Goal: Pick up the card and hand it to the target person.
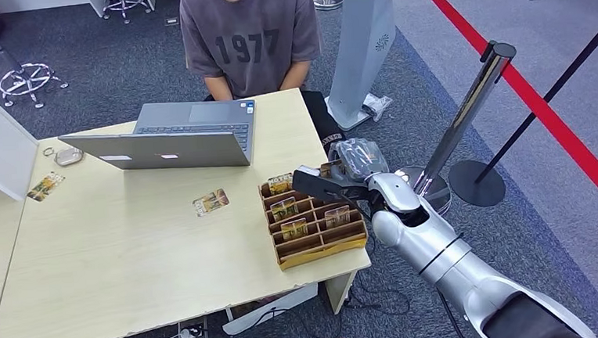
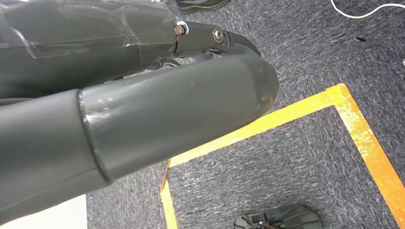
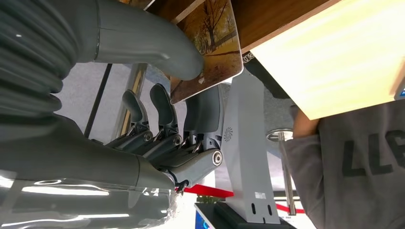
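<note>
A brown wooden card box [image 1: 316, 248] with several upright cards stands at the table's near right corner. My right hand [image 1: 334, 184] reaches over its far right compartment. In the right wrist view my right hand [image 3: 157, 109] pinches a card [image 3: 210, 52] printed with autumn trees, thumb on its face and fingers behind it; the card's lower part is still by the box. The person [image 1: 249, 39] in a grey "1977" shirt sits at the table's far side. My left hand [image 2: 143, 109] hangs over the carpet floor, holding nothing.
An open grey laptop [image 1: 176, 137] stands between the person and the table's middle. A loose card [image 1: 210, 202] lies mid-table, another [image 1: 45, 186] at the left by a white partition. A chrome stanchion [image 1: 472, 103] and a white kiosk [image 1: 363, 47] stand to the right.
</note>
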